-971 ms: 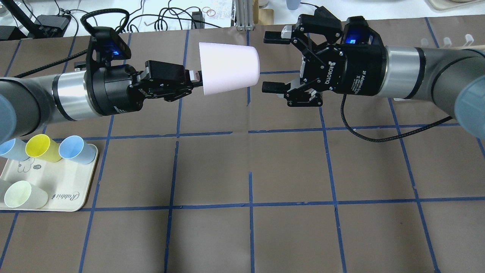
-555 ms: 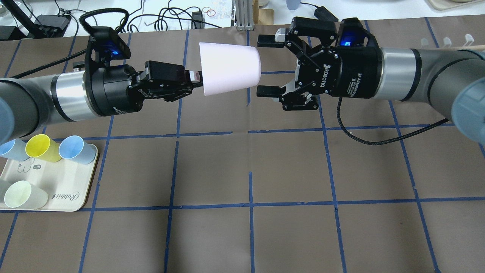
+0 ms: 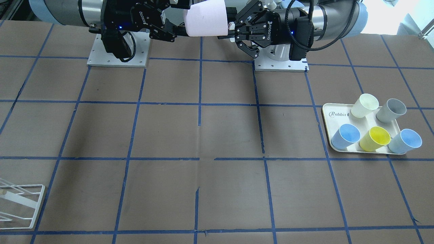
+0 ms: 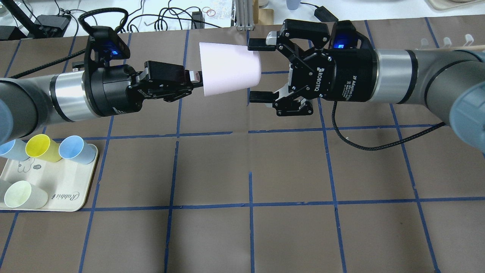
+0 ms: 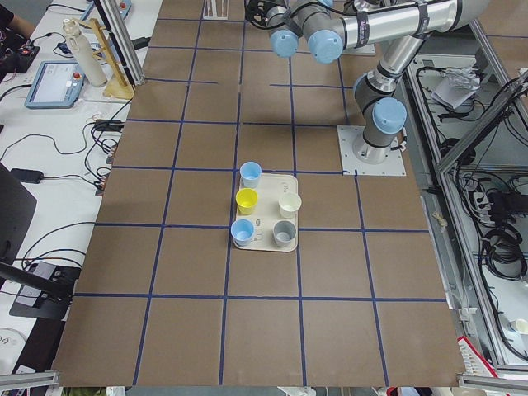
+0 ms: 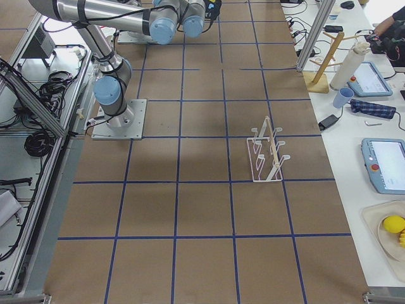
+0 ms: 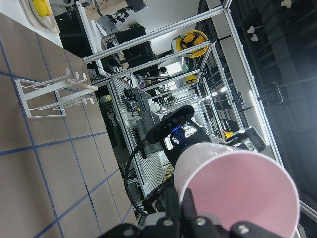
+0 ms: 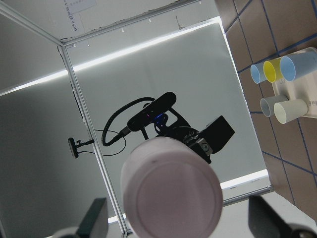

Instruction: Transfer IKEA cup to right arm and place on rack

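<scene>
In the air over the tabletop (image 4: 265, 227), at the upper centre of the overhead view, your robot's left claw (image 4: 194, 78) is clamped on the rim of the pink cup (image 4: 229, 68). The cup hangs on its side, narrow base pointing at the right claw (image 4: 257, 71). That claw's fingers stand wide apart, straddling the base: the upper one sits at the cup's edge, contact impossible to tell, the lower one clear of it.

Your count:
- one pink cup
- one white rack (image 6: 266, 155), right of centre in the right-side view
- one tray (image 3: 334, 119) at the front-facing view's right, carrying five cups: a blue cup (image 3: 346, 135), a second blue cup (image 3: 406, 140), a yellow cup (image 3: 374, 138), a cream cup (image 3: 364, 105) and a grey cup (image 3: 391, 110)
</scene>
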`<action>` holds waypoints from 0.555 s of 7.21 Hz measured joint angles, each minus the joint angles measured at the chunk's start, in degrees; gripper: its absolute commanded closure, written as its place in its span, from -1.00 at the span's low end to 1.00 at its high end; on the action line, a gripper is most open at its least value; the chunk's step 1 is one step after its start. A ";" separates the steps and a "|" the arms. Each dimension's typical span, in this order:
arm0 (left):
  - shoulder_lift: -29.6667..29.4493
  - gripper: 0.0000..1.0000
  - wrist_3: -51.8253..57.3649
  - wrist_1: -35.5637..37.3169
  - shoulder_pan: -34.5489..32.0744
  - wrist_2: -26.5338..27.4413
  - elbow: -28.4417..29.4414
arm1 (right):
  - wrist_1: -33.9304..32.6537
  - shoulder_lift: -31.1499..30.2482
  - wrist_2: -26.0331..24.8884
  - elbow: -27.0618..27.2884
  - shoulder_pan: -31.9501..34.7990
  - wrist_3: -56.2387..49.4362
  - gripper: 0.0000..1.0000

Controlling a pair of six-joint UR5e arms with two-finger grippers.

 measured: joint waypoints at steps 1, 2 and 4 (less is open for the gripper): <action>0.02 1.00 0.03 0.00 0.00 0.00 0.00 | 0.02 -0.19 -0.05 -0.01 0.02 0.57 -0.63; 0.00 1.00 0.05 0.02 0.00 0.00 0.00 | 0.03 -0.26 -0.10 0.01 0.03 1.01 -0.48; 0.03 1.00 0.00 0.02 0.00 0.01 0.00 | 0.03 -0.30 -0.12 -0.03 0.03 1.51 -0.12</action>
